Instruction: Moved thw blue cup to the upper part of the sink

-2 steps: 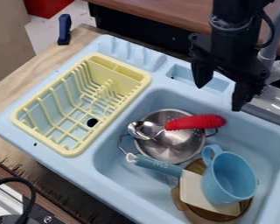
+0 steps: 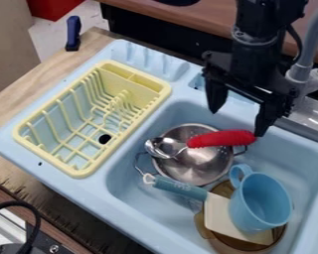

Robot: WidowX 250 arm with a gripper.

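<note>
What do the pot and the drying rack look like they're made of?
The pot looks like shiny metal, probably stainless steel, given its silvery reflections. The drying rack seems to be pale yellow molded plastic, judging by its smooth, rounded rim.

The gripper point(image 2: 238, 122) moved lower and slightly left in the view, fingers apart. A dark shape point(image 2: 177, 2) entered at the top edge.

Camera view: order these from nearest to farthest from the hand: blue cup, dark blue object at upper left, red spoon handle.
1. Red spoon handle, just below the hand.
2. Blue cup, lower right, in the sink.
3. Dark blue object, far upper left.
</note>
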